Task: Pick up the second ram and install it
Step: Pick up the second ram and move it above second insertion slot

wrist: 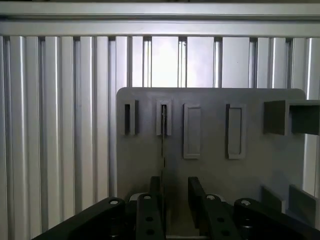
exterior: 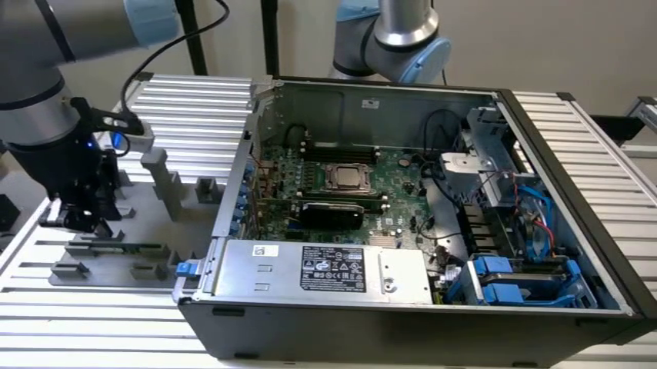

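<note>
Arm: a grey Universal Robots arm [exterior: 41, 115] at the exterior view's left, reaching down over the fixture plate.
Gripper: a black two-finger gripper [exterior: 85, 223] sits low over the plate's left end, close above one end of the stick.
Jaws: spread apart with a clear gap between the two black fingers [wrist: 149, 212]; they pinch nothing.
Task thing: the slim green circuit-board stick [exterior: 125, 247] sits in grey holders on the near part of the plate, outside the case. In the wrist view it is a thin dark line, edge-on, seated in a slotted holder and running toward the fingers.
Fixture: a flat grey plate with raised slotted holders [exterior: 144, 221], lying on the ribbed aluminium table [exterior: 195, 100].
Case: an open dark metal computer case [exterior: 411, 327], just right of the plate.
Inside the case: a green motherboard [exterior: 401, 201] with a square silver CPU socket [exterior: 349, 177]. A wide black-topped card [exterior: 328, 211] lies just near of the socket. A silver labelled power-supply box [exterior: 308, 269] runs along the near edge, and blue drive caddies [exterior: 513, 284] fill the near right corner.
</note>
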You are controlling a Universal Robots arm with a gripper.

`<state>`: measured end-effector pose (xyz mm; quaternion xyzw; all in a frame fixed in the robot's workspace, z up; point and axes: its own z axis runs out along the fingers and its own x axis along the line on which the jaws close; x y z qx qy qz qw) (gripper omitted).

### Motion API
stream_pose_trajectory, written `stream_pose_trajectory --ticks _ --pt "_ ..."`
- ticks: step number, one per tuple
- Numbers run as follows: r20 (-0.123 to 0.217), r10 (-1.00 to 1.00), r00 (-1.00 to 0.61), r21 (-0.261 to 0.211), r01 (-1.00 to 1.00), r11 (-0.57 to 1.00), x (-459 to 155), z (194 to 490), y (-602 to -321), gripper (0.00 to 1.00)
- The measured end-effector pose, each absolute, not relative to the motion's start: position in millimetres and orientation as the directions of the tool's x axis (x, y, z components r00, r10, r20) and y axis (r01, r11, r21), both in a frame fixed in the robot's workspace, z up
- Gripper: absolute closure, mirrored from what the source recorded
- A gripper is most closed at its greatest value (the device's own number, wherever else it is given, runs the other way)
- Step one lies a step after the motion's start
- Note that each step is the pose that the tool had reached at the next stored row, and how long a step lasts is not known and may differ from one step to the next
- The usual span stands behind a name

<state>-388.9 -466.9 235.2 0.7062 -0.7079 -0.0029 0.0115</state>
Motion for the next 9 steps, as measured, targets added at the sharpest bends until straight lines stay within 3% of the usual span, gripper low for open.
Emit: stream_pose_trajectory --ticks 9 --pt "0.012 -1.000 -0.002 0.020 -1.000 0.002 -389 219 -468 0.00"
